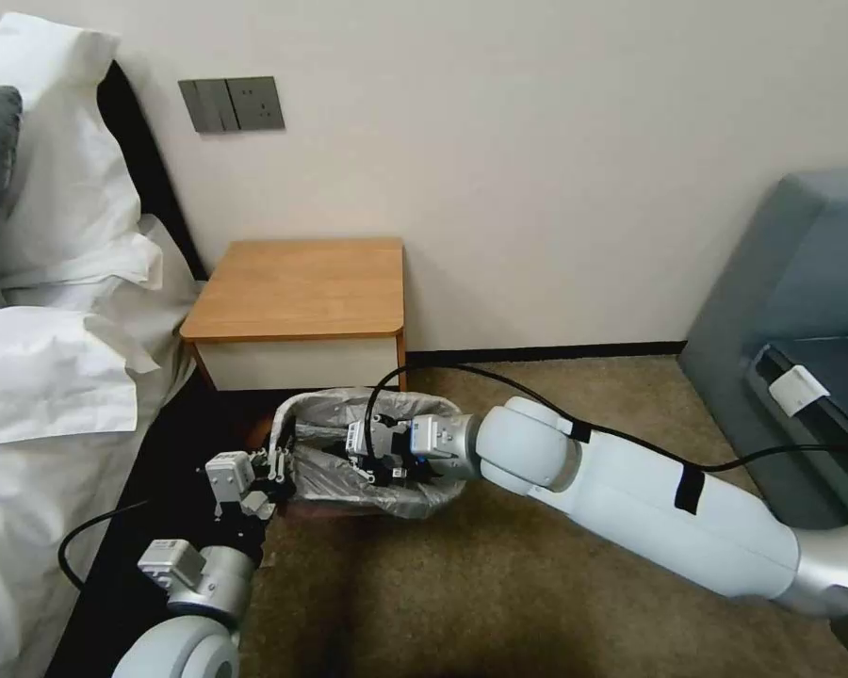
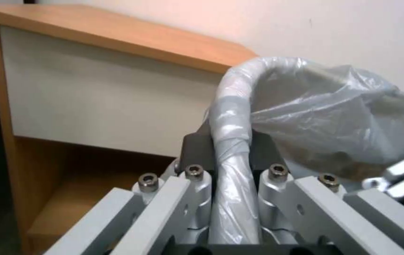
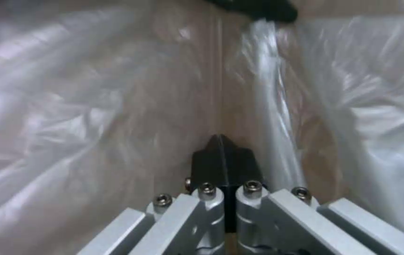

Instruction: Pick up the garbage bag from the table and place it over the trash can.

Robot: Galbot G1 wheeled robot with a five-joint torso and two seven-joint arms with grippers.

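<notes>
Bag (image 1: 415,494), head view: I see it lining the bin (image 1: 297,407), its grey film folded out over the rim all round and hanging down the near outer wall. The bin stands on the carpet just before the table (image 1: 301,287), near that table's front right corner.
Left gripper (image 1: 275,466), head view: I have it at the bin's left rim, touching the bag-covered edge, with the bed (image 1: 57,377) to its left.
Right gripper (image 1: 334,450), head view: I have it reaching across from the right, down inside the bin's mouth, over the bag.
Left gripper (image 2: 230,150), left wrist view: its dark pads (image 2: 196,152) sit on either side of the wrapped rim and are clamped on the bag (image 2: 324,117) where the film rolls over the bin's edge. The table (image 2: 108,95) stands just behind, white drawer front above an open shelf.
Right gripper (image 3: 221,156), right wrist view: its two black pads (image 3: 207,166) are pressed together, with nothing that I can make out between them. The bag (image 3: 84,117) rises all around it as crinkled film, one tight fold running up just beside the tips.
</notes>
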